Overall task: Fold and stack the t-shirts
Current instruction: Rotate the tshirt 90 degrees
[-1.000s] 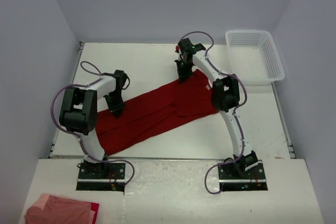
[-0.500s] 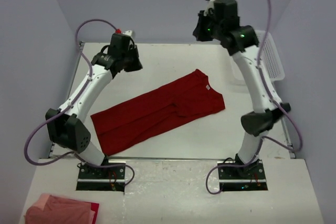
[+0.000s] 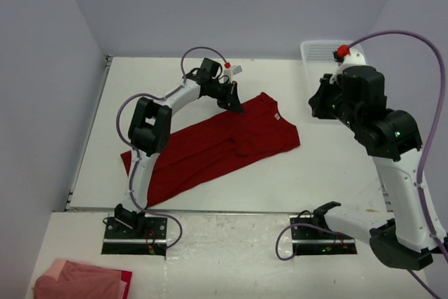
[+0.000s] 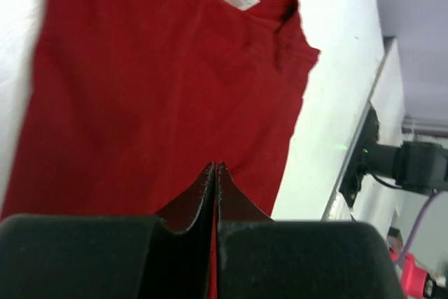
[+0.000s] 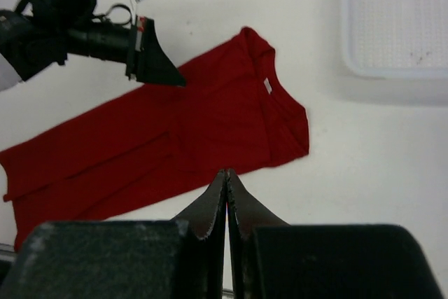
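Red t-shirt (image 3: 210, 148), pink cloth (image 3: 80, 279) (overhead only)

Deep red t-shirt (image 3: 217, 146), flat, half-folded

Left arm (image 3: 143, 145) bends sharply at the elbow: upper link goes up from the near-left base, forearm runs low toward the far middle of the tabletop (image 3: 329, 166), wrist pitched down. Left fingers (image 3: 236, 105) are pressed flat together with no gap, tips low and angled to the right. Right arm (image 3: 402, 180) stands tall off its base with the elbow out at the near right and the upper part climbing toward the far right, wrist bent to face the tabletop at a slant from high up, right fingers (image 5: 210, 208) pinched tip to tip on nothing, well above the tabletop.
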You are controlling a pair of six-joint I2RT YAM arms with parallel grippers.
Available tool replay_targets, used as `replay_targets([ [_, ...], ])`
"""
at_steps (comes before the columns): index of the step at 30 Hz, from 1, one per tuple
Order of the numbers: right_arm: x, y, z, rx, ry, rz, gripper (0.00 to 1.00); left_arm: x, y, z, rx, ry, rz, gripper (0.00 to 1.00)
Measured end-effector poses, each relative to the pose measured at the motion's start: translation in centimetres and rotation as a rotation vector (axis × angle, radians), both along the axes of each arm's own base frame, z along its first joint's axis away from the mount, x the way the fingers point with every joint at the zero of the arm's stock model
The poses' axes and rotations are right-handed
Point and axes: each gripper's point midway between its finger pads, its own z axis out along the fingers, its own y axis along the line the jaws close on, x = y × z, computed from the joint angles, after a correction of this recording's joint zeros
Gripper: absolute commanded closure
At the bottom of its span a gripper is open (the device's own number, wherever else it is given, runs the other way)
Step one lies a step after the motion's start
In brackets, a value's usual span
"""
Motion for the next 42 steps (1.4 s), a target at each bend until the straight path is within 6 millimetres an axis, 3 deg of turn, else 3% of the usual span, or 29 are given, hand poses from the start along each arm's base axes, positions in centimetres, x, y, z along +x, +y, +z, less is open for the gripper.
replay_targets([
  [5,-0.4,-0.1,-6.4,-0.068,0.173,-0.004,1.0,-0.4,-1.9,0.2,-0.078,-0.005,-0.092,1.0],
  [7,-0.8,-0.2,-8.0,-0.084,0.22,-0.006,1.0,0.1,-2.7,-0.2,-0.079,-0.024,-0.112,1.0],
  [11,-1.7,-0.2,-8.0,-0.06,0.21,0.005,1.0,1.0,-4.3,-3.7,-0.007,-0.051,-0.137,1.0],
  [14,-2.2,-0.3,-7.1,-0.039,0.175,0.008,1.0,-0.4,-5.0,-7.2,0.059,-0.008,-0.161,1.0],
  [22,-2.2,0.3,-7.8,-0.017,0.189,0.025,1.0,-0.3,-5.2,-7.4,0.135,-0.039,-0.157,1.0],
  [26,-2.5,1.2,-8.7,0.006,0.208,0.057,1.0,2.2,-4.8,-7.4,0.156,-0.08,-0.097,1.0],
  [29,-2.9,2.5,-10.7,0.014,0.254,0.1,1.0,5.7,-3.4,-7.3,0.145,-0.118,-0.019,1.0],
  [32,-3.5,5.5,-14.2,0.001,0.323,0.206,1.0,9.5,-0.4,-7.1,0.123,-0.137,0.083,1.0],
  [38,-3.9,14.4,-22.1,-0.105,0.536,0.443,1.0,16.9,8.8,-6.6,0.112,-0.171,0.331,1.0],
  [42,-3.2,19.1,-26.5,-0.129,0.647,0.526,1.0,19.7,14.3,-6.2,0.105,-0.17,0.46,1.0],
])
